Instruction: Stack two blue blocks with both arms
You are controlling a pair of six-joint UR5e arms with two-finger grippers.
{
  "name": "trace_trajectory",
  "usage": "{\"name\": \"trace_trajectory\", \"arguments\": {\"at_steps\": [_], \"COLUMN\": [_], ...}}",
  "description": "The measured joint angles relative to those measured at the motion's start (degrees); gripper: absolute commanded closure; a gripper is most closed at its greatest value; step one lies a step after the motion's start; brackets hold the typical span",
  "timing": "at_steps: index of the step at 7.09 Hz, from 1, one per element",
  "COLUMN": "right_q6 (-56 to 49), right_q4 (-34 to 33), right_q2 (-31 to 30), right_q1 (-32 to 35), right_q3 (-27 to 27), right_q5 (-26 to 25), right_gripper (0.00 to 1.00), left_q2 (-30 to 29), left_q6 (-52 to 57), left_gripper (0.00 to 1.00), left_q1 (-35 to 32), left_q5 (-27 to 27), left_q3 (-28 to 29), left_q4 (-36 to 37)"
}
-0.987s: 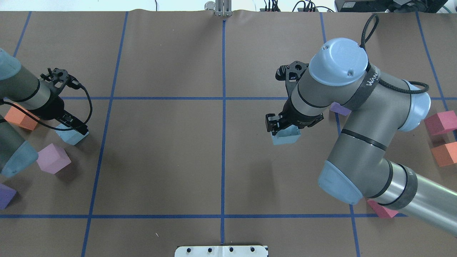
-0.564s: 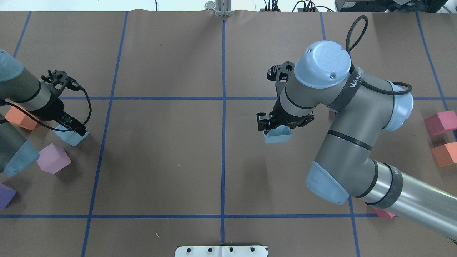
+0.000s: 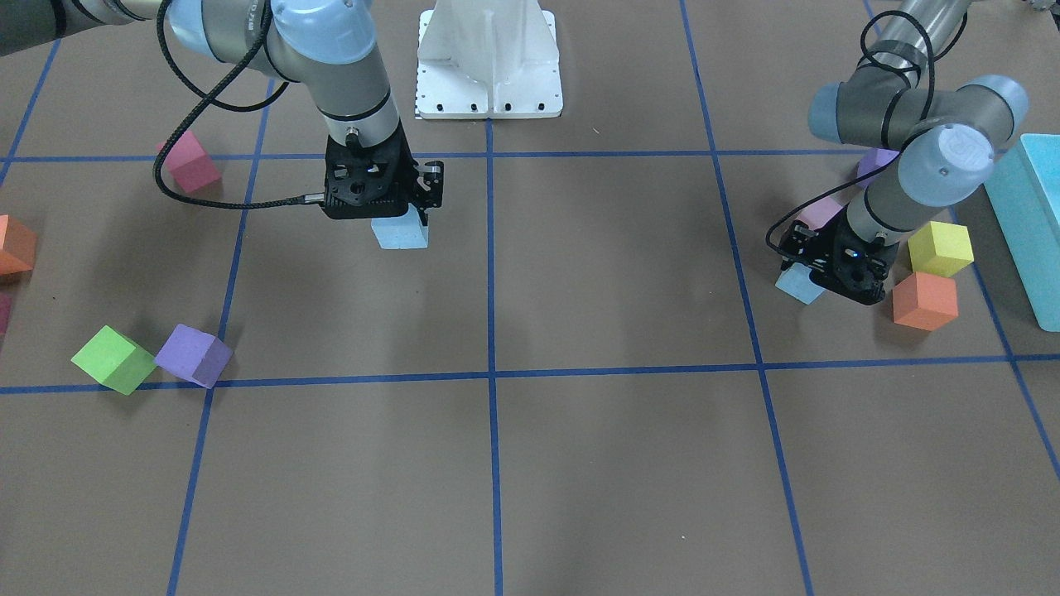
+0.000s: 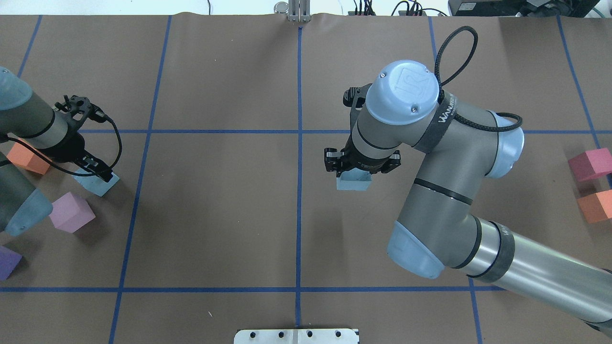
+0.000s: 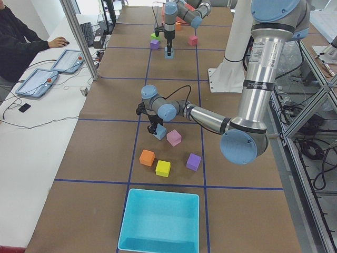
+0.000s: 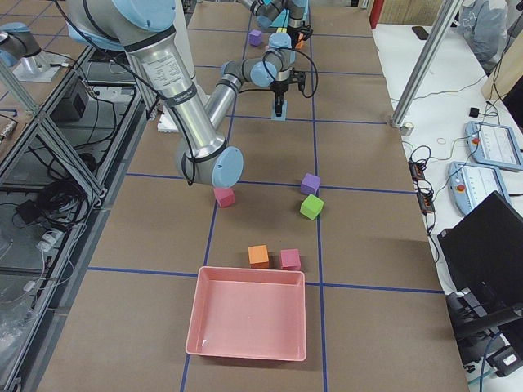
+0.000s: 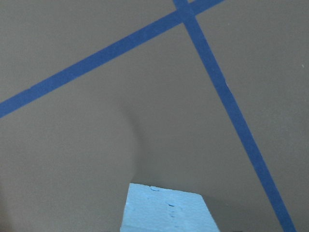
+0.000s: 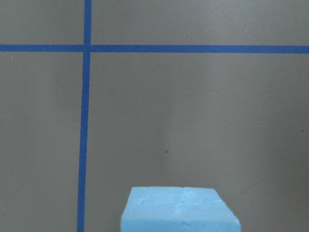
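My right gripper (image 4: 355,173) is shut on one pale blue block (image 4: 354,182) and holds it above the table, just right of the centre line. The block also shows in the front view (image 3: 400,233) and at the bottom of the right wrist view (image 8: 178,210). My left gripper (image 4: 97,173) is at the far left, down at the table, closing around the other blue block (image 4: 99,185). That block shows tilted in the front view (image 3: 797,285) and at the bottom of the left wrist view (image 7: 166,209). The fingers are hidden in both wrist views.
Beside the left gripper are an orange cube (image 4: 27,158), a pink-purple cube (image 4: 71,211), a yellow cube (image 3: 940,248) and the large teal box (image 3: 1035,228). Red (image 4: 590,164) and orange (image 4: 595,205) cubes lie far right. Green (image 3: 112,358) and purple (image 3: 195,354) cubes lie ahead of the right arm. The white pedestal (image 3: 489,58) stands at the robot's side.
My right arm has carried its blue block leftward, toward the centre line. My left arm and its block have hardly moved.
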Motion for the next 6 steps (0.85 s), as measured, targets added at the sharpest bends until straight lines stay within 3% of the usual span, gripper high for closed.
{"name": "trace_trajectory", "arguments": {"at_steps": [4,6], "right_q6": [4.54,4.33], "right_q4": [0.14,1.41], "right_q2": [3.22,4.63], "right_q1": [-4.2,-6.09], "right_q3": [-3.77,-6.71], "right_q5": [-4.42,-5.28], "right_gripper": [0.47,0.47], "left_q2": [-1.33,-4.84], "left_q6": [-2.26,-4.54], "left_gripper": [0.44,0.44], "left_q1": [-0.01,-0.98], "left_q5": [0.81,-1.2], "left_q3": [-0.53,-1.41], "left_q4": [0.71,5.6]}}
